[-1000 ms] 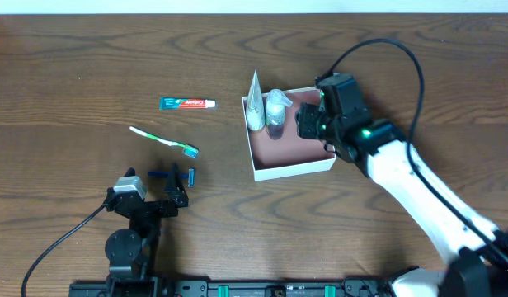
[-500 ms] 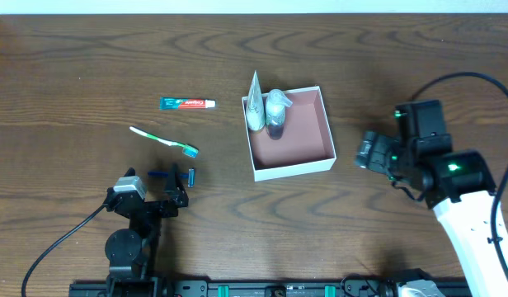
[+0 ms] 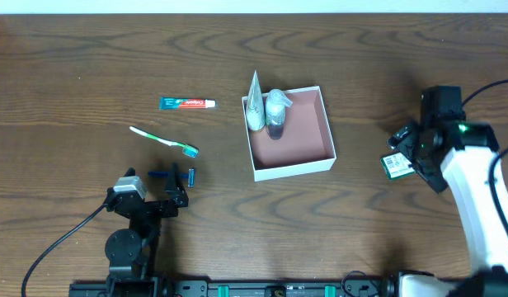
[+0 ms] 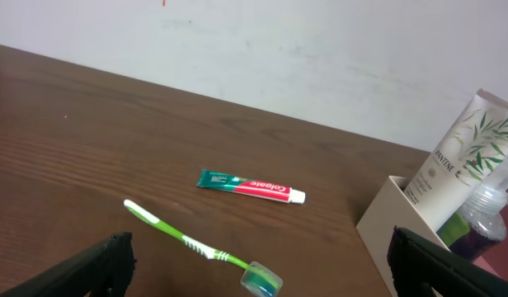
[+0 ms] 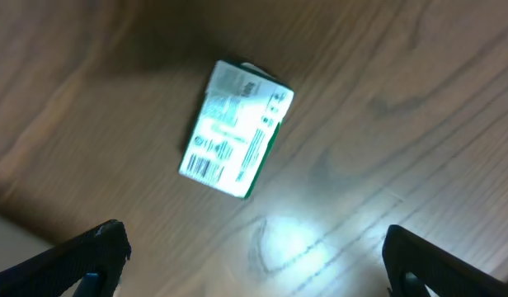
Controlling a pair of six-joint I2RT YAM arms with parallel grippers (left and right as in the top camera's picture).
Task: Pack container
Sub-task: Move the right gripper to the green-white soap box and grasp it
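The container (image 3: pixel 326 132) is a shallow white-walled box with a pink-brown floor at table centre. A white Pantene tube (image 3: pixel 253 106) and a clear bottle (image 3: pixel 275 111) stand in its left part; both show in the left wrist view, tube (image 4: pixel 464 153) and bottle (image 4: pixel 483 210). A small green-and-white box (image 3: pixel 395 165) lies on the table right of the container, and shows in the right wrist view (image 5: pixel 236 130). My right gripper (image 5: pixel 252 260) is open above it. A toothpaste tube (image 3: pixel 187 103) and a green toothbrush (image 3: pixel 163 139) lie left of the container. My left gripper (image 3: pixel 173 175) is open and empty.
The toothbrush (image 4: pixel 200 246) lies just ahead of the left fingers, with the toothpaste (image 4: pixel 250 185) beyond it. A white wall runs behind the table's far edge. The right arm's black cable loops at the far right.
My right arm has swung from over the container to the right side of the table, above the small green-and-white box. The left arm has not moved.
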